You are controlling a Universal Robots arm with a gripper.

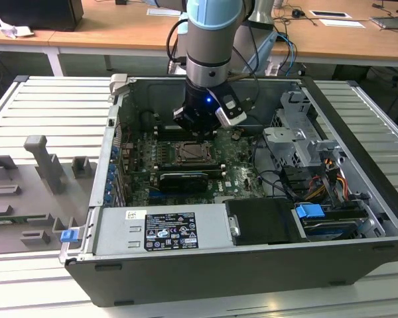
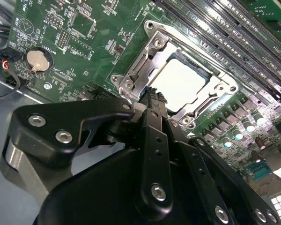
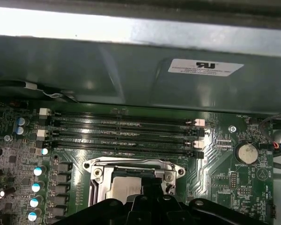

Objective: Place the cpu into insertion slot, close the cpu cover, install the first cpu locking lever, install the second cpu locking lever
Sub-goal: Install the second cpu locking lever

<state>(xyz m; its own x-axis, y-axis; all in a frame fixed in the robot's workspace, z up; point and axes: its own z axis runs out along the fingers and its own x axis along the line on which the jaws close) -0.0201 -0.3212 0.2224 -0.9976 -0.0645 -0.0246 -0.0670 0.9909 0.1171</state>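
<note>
The cpu: flat square chip, pale silvery top, seated in the insertion slot directly beneath the gripper tip. In the first wrist view the chip shows just beyond the black gripper body.

The cpu cover: silver-grey metal frame lying flat around the chip, its central window exposing the chip's top; screws at the corners.

Gripper: black fingers drawn together into one narrow tip, holding nothing, poised at the near edge of the cover; contact cannot be judged.

Green circuit board: carries the socket; a round coin cell lies well off to one side of the gripper, long black memory slots beyond the socket.

Computer case: open, dark-walled, lying on a ribbed metal table; holds the board, a labelled power supply and drive cage.
</note>
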